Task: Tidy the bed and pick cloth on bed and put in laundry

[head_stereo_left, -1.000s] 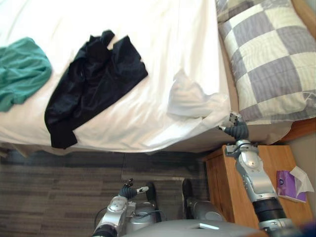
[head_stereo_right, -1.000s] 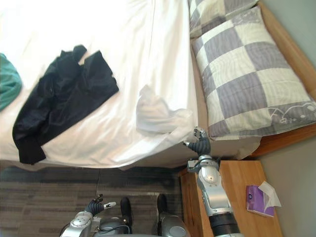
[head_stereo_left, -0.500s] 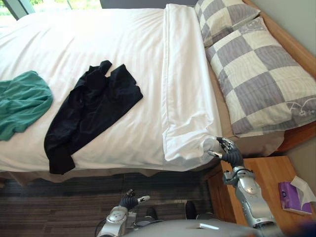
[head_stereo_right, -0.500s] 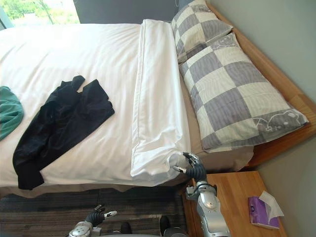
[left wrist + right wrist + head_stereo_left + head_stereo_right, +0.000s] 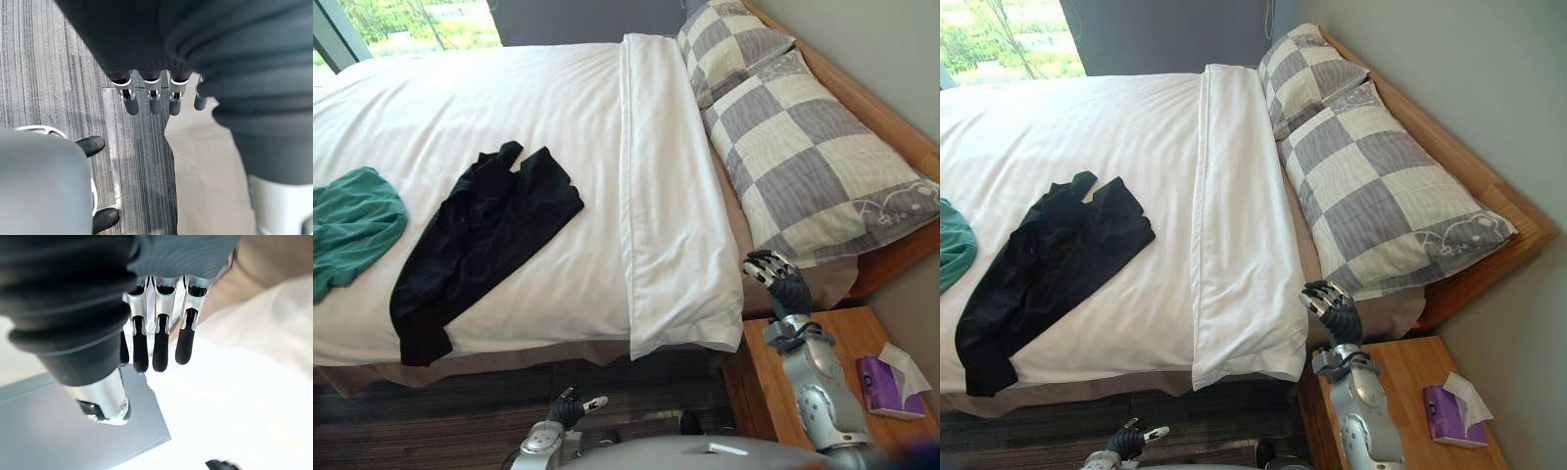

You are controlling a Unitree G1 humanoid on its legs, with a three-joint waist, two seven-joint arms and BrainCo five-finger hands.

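- At the near corner of the white duvet (image 5: 690, 333), by the head end, the rumple of a second ago is gone; the turned-back band (image 5: 666, 196) now lies flat and straight across from the far side, its corner hanging just over the near edge
- the right hand (image 5: 781, 284), which had that corner pinched, has let go and lifted clear; it hangs just beside the corner, between the duvet and the nightstand (image 5: 867, 333), its fingers (image 5: 157, 350) half curled with nothing in them
- the view has swung up towards the pillows (image 5: 813, 166) meanwhile, so the clothes' apparent shift is no real move
- to my eye the tidying part still goes on; the picking up has not yet begun
- the black garment (image 5: 480, 245) lies well left of the band, on the near half of the duvet; spread out and crumpled, with one long end trailing towards the near edge; thin, limp stuff that I'd guess will sag and dangle if lifted by a single bunch
- the green cloth (image 5: 347, 225) is heaped further left, apart from the black one, partly cut off at the view's edge
- the left hand (image 5: 566, 409) hangs low over the floor (image 5: 49, 73), fingers (image 5: 155, 100) relaxed and empty; I'd judge it the nearer hand for the black garment
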